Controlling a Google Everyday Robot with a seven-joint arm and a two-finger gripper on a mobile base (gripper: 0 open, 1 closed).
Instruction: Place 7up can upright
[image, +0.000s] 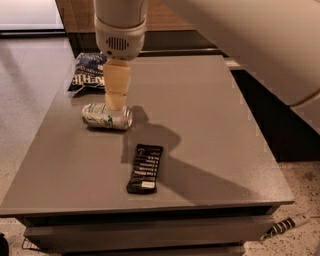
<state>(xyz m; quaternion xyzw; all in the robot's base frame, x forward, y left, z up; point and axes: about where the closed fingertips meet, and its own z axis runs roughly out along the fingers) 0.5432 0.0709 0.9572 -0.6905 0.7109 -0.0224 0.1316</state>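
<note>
The 7up can (102, 116) lies on its side on the left part of the grey table (210, 120), its shiny top facing right. It is silvery-white with green markings. My gripper (116, 103) hangs straight down from the white wrist, directly above the can. Its cream tip is over the can's upper side, and I cannot tell how high it is or whether it touches. The arm reaches in from the upper right and casts a shadow across the table to the right of the can.
A dark blue chip bag (87, 73) lies at the table's back left, just behind the can. A flat black snack bar wrapper (145, 168) lies in front of the can, towards the front edge. A striped cable (287, 225) lies on the floor at the lower right.
</note>
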